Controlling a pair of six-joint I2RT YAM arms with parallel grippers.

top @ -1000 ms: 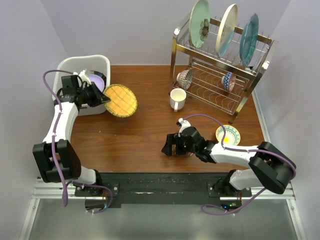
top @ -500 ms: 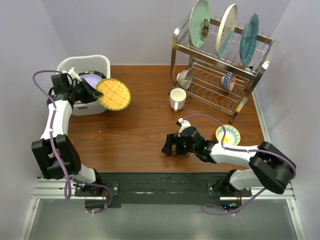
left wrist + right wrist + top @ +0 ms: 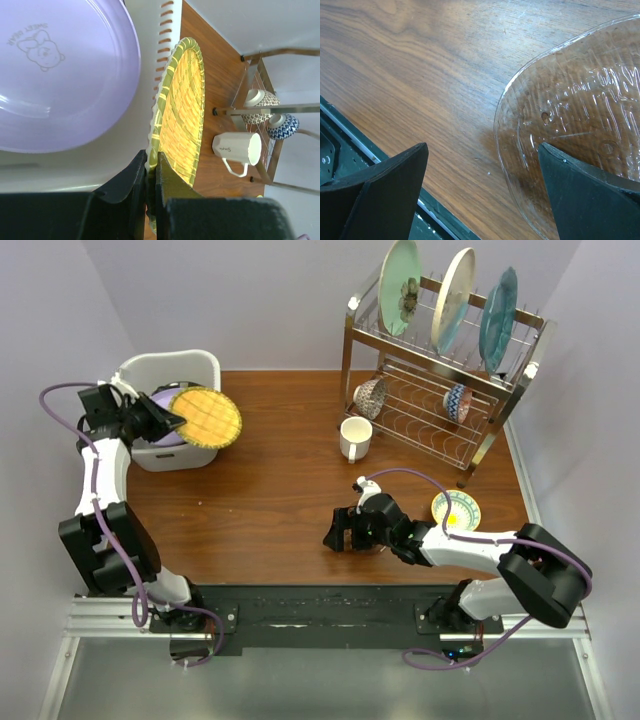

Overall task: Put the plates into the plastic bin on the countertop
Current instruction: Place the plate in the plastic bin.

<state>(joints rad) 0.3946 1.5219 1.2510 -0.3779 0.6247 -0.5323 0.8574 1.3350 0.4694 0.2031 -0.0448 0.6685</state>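
Orange plate (image 3: 206,417) — rim in nearly-closed left gripper (image 3: 151,159)

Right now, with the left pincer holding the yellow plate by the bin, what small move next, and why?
Probably shift the left pincer slightly further over the plastic bin: the yellow plate, gripped by its rim, overhangs the bin's right wall, partly above the countertop, not fully over the lavender plate inside.

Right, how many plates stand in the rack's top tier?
3, upright in the rack: green plate left, cream plate middle, blue plate right. More could hide behind them.
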